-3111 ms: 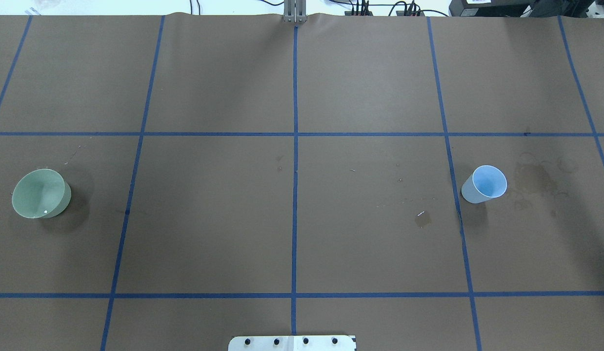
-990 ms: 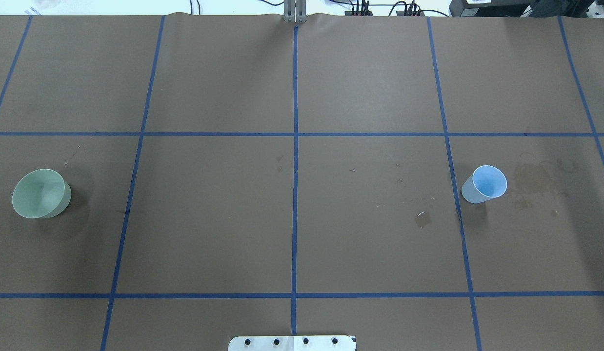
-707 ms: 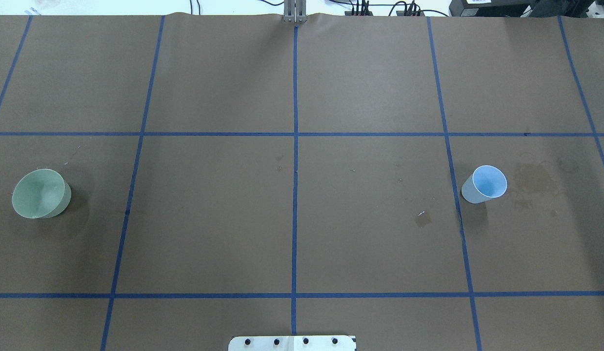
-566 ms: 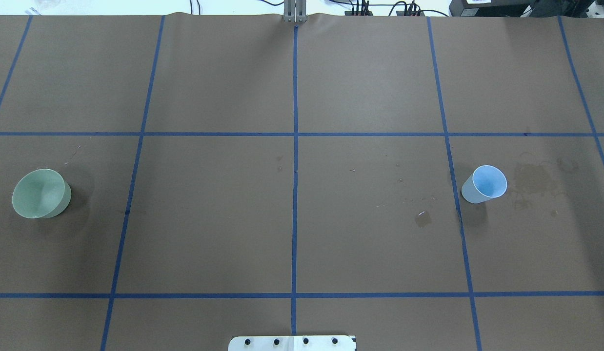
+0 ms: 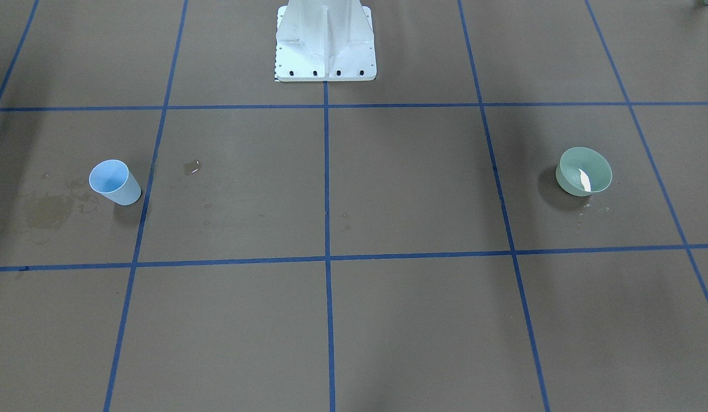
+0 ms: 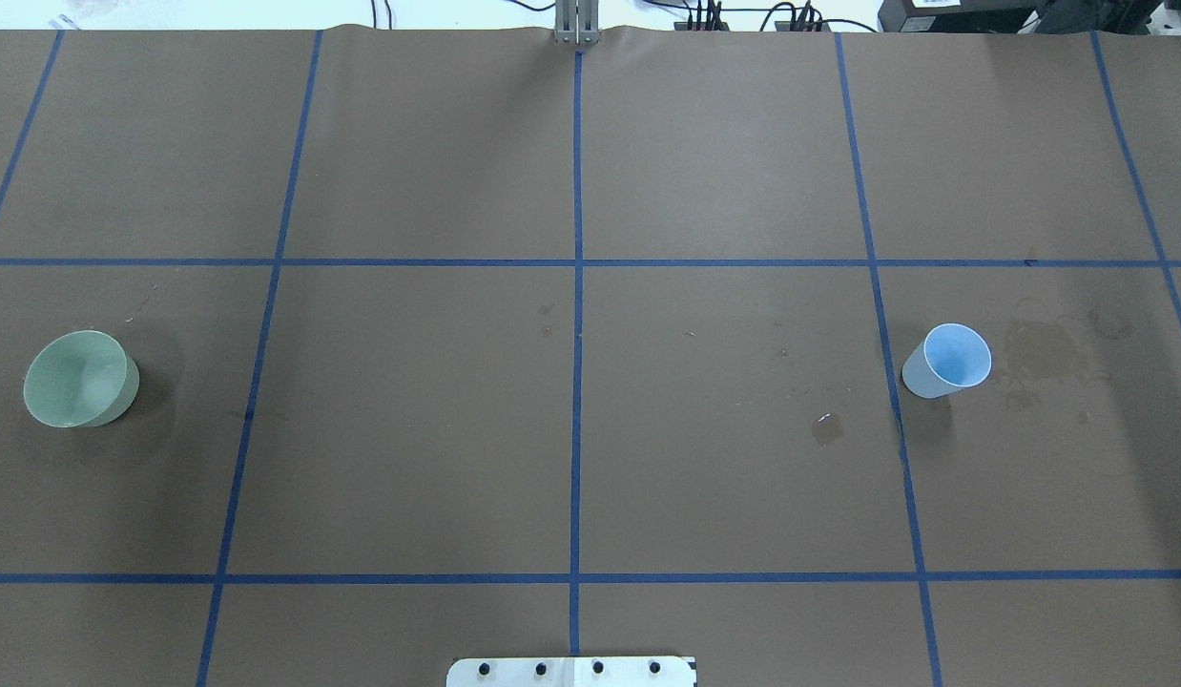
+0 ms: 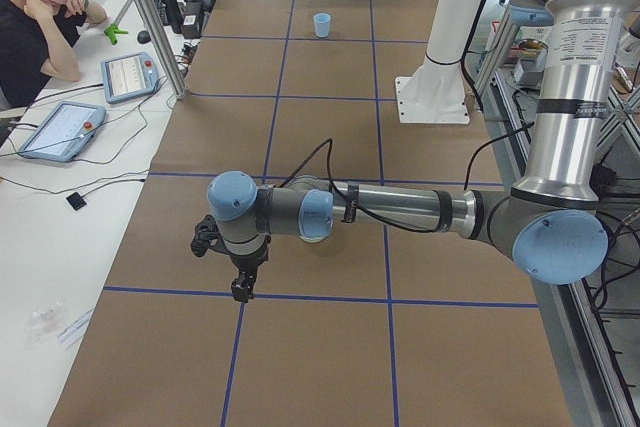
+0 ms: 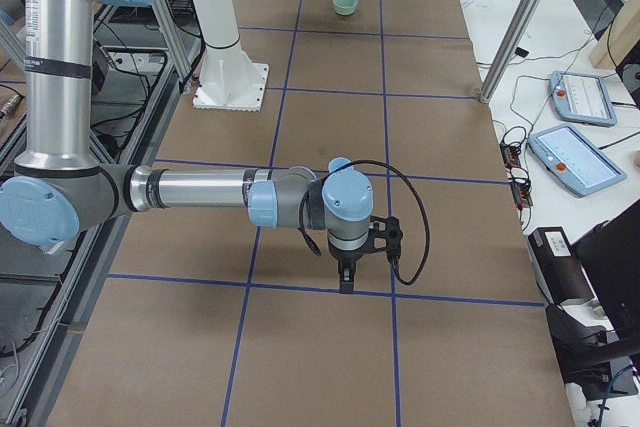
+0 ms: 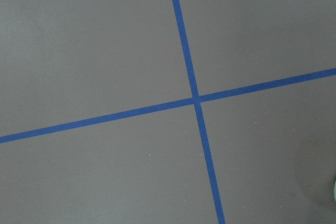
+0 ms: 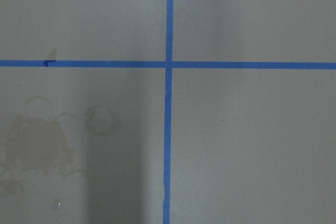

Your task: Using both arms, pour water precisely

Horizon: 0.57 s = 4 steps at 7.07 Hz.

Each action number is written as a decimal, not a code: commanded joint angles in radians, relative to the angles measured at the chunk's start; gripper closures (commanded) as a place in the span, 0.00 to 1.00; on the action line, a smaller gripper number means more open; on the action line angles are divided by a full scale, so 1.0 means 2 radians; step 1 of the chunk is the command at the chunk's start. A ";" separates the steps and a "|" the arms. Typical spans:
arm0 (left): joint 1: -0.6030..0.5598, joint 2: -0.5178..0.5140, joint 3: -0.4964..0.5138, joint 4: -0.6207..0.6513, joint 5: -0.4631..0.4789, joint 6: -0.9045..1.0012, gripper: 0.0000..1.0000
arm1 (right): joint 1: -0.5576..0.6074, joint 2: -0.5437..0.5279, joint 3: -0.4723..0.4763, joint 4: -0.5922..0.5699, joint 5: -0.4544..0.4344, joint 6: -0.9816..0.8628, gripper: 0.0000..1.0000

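Finding the water [image 5: 584, 179] only as a white glint inside the green bowl [image 5: 571, 171], on the robot's left half of the bench [image 5: 411, 183]; not being able to tell how much. Seeing the bowl standing upright, mouth upward, inside its square of blue tape [image 5: 326, 171]. Seeing the blue cup [image 5: 112, 181] on the opposite, right half, also standing upright, long axis vertical and mouth upward, just beside a tape line and well apart from the bowl. Not being able to tell whether the cup is holding water. Noticing dried brown stains [image 5: 45, 212] near the cup on its outer side, and a small wet patch [image 5: 192, 167] with a glint on its inner side. Finding the white pedestal [image 5: 325, 40] at the robot's edge, in the middle between both halves.

Stretching the left arm [image 7: 400, 209] level over the bench, long axis running across it away from the pedestal, with the end effector [image 7: 241, 294] pointing straight down above a tape crossing, touching nothing. Stretching the right arm [image 8: 200, 190] in the same way at the other end, with its end effector [image 8: 345, 285] pointing straight down just above a tape line. Keeping both end effectors released. Seeing a person [image 7: 30, 37] sitting at a white side table [image 7: 60, 247] with two pendants [image 7: 60, 130], beyond the bench's far edge.
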 commanded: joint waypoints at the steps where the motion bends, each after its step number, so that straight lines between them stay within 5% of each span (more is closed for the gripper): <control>1: 0.000 0.001 0.000 0.000 0.000 0.000 0.00 | 0.000 0.000 0.001 0.000 0.000 0.001 0.00; 4: -0.001 0.005 0.003 0.002 0.000 0.001 0.00 | 0.000 0.000 0.002 0.000 0.001 0.001 0.00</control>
